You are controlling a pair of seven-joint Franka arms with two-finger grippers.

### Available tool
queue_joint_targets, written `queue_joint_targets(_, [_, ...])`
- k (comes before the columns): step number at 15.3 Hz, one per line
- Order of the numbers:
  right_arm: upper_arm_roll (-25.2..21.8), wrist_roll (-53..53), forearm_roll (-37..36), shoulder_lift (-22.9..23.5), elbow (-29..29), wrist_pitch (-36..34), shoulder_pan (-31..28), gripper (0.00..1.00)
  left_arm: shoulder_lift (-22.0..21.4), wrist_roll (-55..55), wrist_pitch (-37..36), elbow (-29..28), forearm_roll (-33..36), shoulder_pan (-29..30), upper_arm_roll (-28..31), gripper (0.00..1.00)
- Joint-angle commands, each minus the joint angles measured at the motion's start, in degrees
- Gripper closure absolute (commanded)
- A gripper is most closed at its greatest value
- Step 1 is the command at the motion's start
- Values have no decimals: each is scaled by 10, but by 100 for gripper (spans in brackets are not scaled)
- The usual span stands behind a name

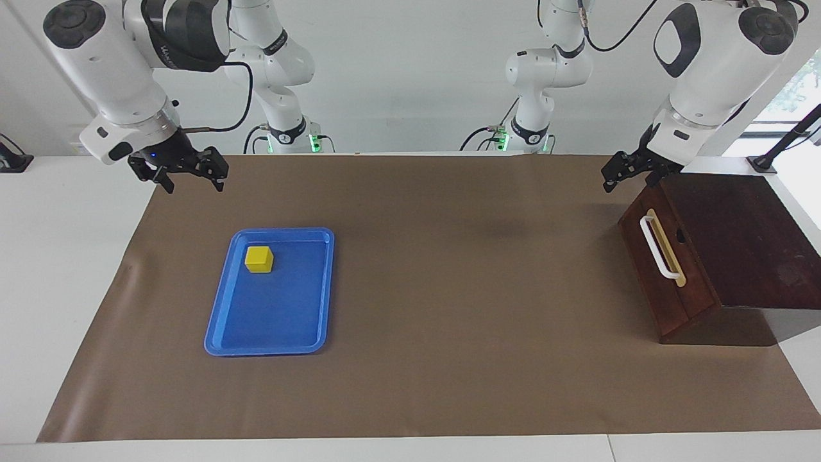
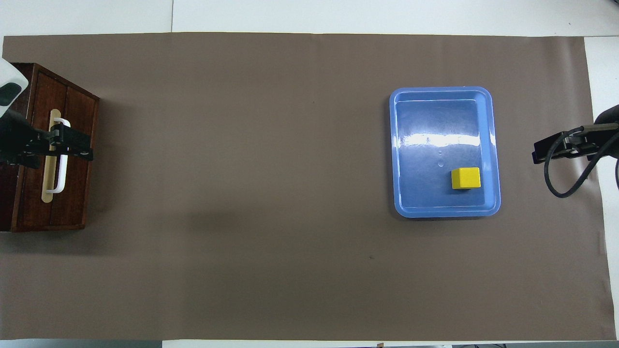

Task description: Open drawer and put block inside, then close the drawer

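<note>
Toward the right arm's end of the bench (image 1: 77, 269), over the edge of the brown paper sheet (image 1: 449, 269) that covers most of the white top, the right hand (image 1: 189, 178) hangs in the air with its two black fingers spread apart and nothing between them. Nearer the middle lies a flat blue plastic tray (image 1: 269, 350), its long side running away from the robots. In the tray's corner closest to the robots and the right arm sits the small bright yellow cube block (image 1: 259, 258), resting flat with its faces roughly square to the tray walls; the raised rim is all that stands around it. Open brown paper stretches between the tray and the left arm's end of the bench. At that end stands a dark reddish-brown wooden cabinet (image 1: 744, 237), its drawer (image 1: 654, 256) closed, the front turned toward the tray. A long white bar handle (image 1: 660, 247) on a tan strip runs along the drawer front, its length pointing away from the robots. The left hand (image 1: 632, 172) hovers above the middle of the cabinet's front, holding nothing; whether its fingers are parted I cannot tell.
</note>
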Motion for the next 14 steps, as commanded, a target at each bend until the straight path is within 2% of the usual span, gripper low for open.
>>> queue_joint_targets(1, [4,-13,-6,5,9,-11,-3,0,4,8,-8,10,-9,0,3,0])
queue_joint_targets(6, [3,-17,0,-3,7,-8,-9,0,4,9,-8,8,-9,0,3,0])
queue_joint_targets(8, [0,14,22,1,6,27,-11,2,4,9,-8,9,-9,-1,3,0])
queue_joint_targets(10, [1,197,31,16,-1,49,-15,4,4,13,-6,6,-9,-1,6,0])
queue_joint_targets(12, [-2,358,73,41,0,86,-18,4,4,19,3,5,-9,-1,6,0])
queue_joint_targets(14, [-2,464,97,71,2,107,-30,4,3,19,21,-4,-5,-1,4,0])
